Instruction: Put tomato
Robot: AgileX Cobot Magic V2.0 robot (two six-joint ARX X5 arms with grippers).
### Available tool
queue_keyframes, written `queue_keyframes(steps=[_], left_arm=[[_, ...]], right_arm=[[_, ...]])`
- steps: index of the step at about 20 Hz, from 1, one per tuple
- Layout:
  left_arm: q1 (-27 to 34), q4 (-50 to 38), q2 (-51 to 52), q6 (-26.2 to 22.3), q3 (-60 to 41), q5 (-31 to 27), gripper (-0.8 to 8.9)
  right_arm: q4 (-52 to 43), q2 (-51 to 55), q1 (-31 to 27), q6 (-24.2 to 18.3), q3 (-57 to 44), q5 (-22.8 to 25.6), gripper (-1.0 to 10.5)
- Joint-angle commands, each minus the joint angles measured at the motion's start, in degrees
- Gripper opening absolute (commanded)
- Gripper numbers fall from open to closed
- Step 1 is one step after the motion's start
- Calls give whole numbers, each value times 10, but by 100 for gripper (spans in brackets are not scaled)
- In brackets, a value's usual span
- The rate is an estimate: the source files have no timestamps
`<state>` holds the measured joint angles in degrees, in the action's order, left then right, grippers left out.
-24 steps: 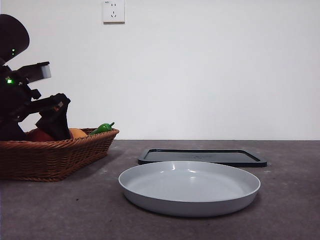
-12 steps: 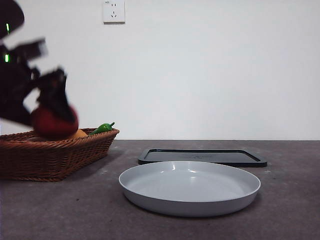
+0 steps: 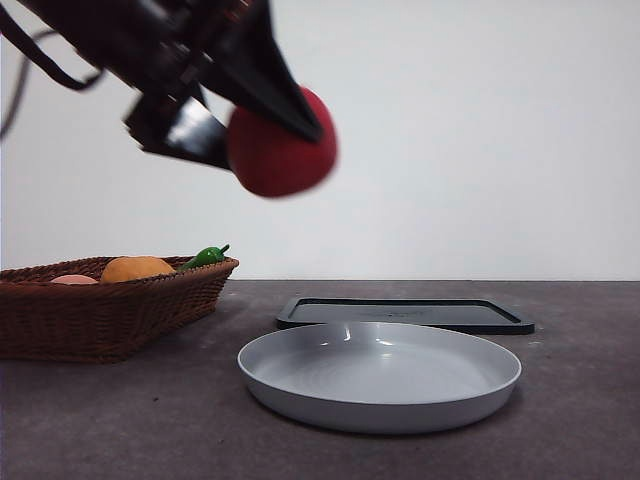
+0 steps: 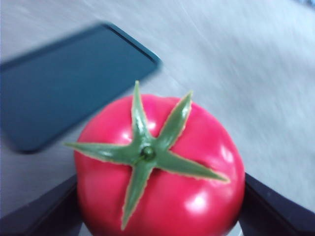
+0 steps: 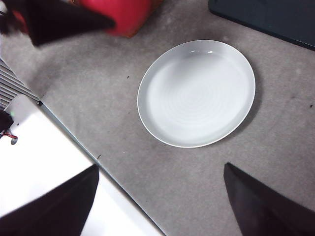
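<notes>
While the left gripper (image 3: pixel 262 128) hangs high in the air with its jaws pinching the tomato (image 3: pixel 281 143) from both sides, I see that tomato well above the table (image 3: pixel 120 420), above the gap between the basket (image 3: pixel 110 305) and the grey plate (image 3: pixel 380 375). In my left wrist view the tomato's green calyx faces the camera, a black jaw tip at each side of the fruit, and the dark tray (image 4: pixel 64 88) lies on the table beyond it.

The plate's rim is fully exposed with bare table all round it; the tray sits just behind it, apart from it. The basket stands off to one side, holding an orange fruit (image 3: pixel 137 268) and a green pepper (image 3: pixel 207 256) near its rim.

My right gripper (image 5: pixel 160 206) waits high above the table, jaws spread wide, with the plate below it.
</notes>
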<state>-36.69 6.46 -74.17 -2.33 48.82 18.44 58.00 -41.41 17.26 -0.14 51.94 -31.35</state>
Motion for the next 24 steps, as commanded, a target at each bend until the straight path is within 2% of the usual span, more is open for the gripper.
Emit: queue_keyframes(steps=[1, 9, 18, 19, 22, 24], left_arm=[[-35, -35, -47, -17, 11, -26, 299], [-90, -124, -187, -36, 11, -75, 300], [-95, -151, -245, -45, 11, -84, 314], [-95, -151, -245, -45, 11, -84, 329], [-95, -150, -245, -45, 11, -84, 472], [-95, -149, -245, -45, 11, -84, 471]], right_arm=[[-3, -4, 3, 1, 10, -1, 404], [-1, -4, 3, 1, 10, -1, 404], [4, -4, 3, 1, 9, -2, 404], [4, -4, 3, 1, 9, -2, 404], [4, -4, 3, 1, 9, -2, 404], [4, -4, 3, 2, 9, -2, 404]])
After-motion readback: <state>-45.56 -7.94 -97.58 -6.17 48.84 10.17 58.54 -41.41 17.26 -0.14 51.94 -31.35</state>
